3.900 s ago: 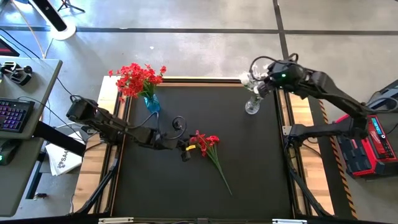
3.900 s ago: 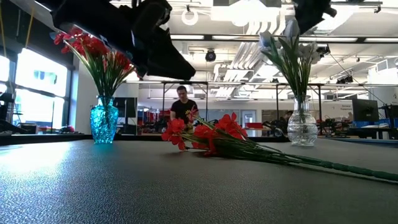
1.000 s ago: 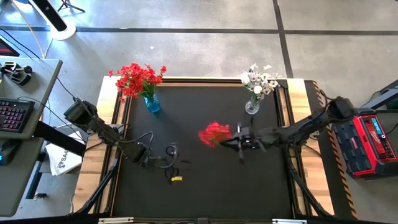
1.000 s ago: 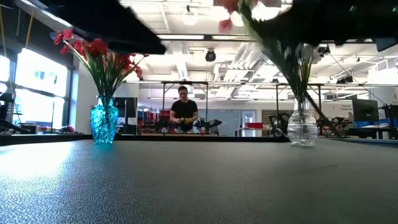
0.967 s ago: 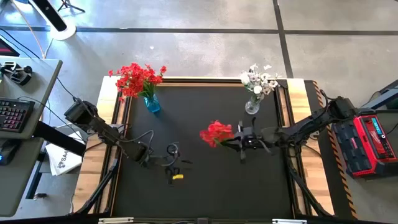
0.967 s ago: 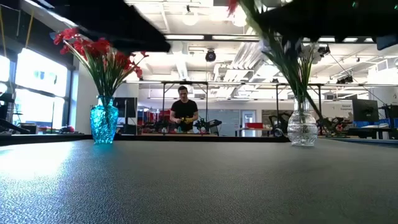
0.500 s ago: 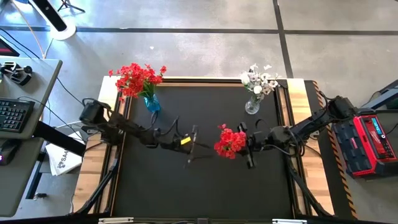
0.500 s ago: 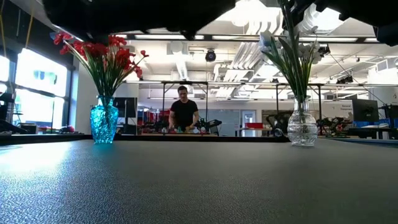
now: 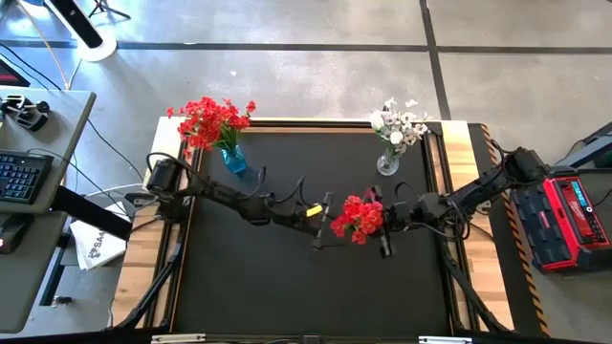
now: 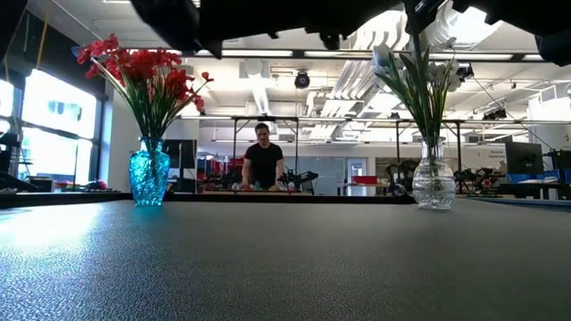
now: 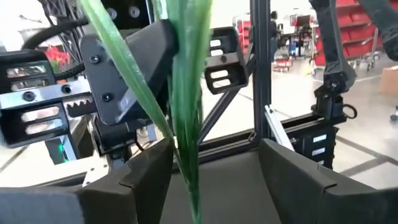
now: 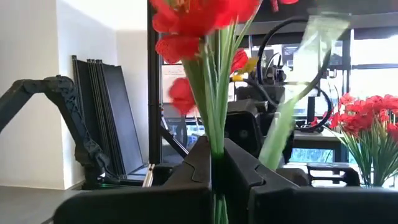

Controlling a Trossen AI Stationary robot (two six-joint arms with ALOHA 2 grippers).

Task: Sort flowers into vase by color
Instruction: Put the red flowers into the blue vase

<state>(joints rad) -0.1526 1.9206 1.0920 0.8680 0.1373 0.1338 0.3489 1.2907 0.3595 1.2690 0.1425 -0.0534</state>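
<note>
A red flower (image 9: 359, 218) stands upright over the middle of the table, with my right gripper (image 12: 216, 163) shut on its green stem. Its blossoms (image 12: 193, 18) rise above the fingers. My left gripper (image 11: 216, 149) reaches in level from the table's left and is open. The lower stem (image 11: 186, 143) hangs between its fingers, touching neither. At the far left a blue vase (image 9: 234, 158) holds red flowers (image 9: 210, 119). At the far right a clear vase (image 9: 387, 164) holds white flowers (image 9: 400, 119). My right gripper pinches the red flower's stem (image 12: 216, 146) between its two fingers, a little below the blossoms. The fingers come in about level from the table's right and lie across the stem. The flower stands upright and clear of the table, its lower stem (image 11: 194, 199) hanging below the hold.
The black mat (image 9: 287, 287) lies bare in front of both arms. A desk with a keyboard (image 9: 19, 177) stands off the table's left side and a red case (image 9: 564, 225) off its right. A person (image 10: 263, 160) stands in the room far behind the table.
My left gripper has travelled toward the table's right edge, up to the flower held by my right gripper, and has tipped up to level. My right gripper has tipped the red flower from lying toward the left to standing upright.
</note>
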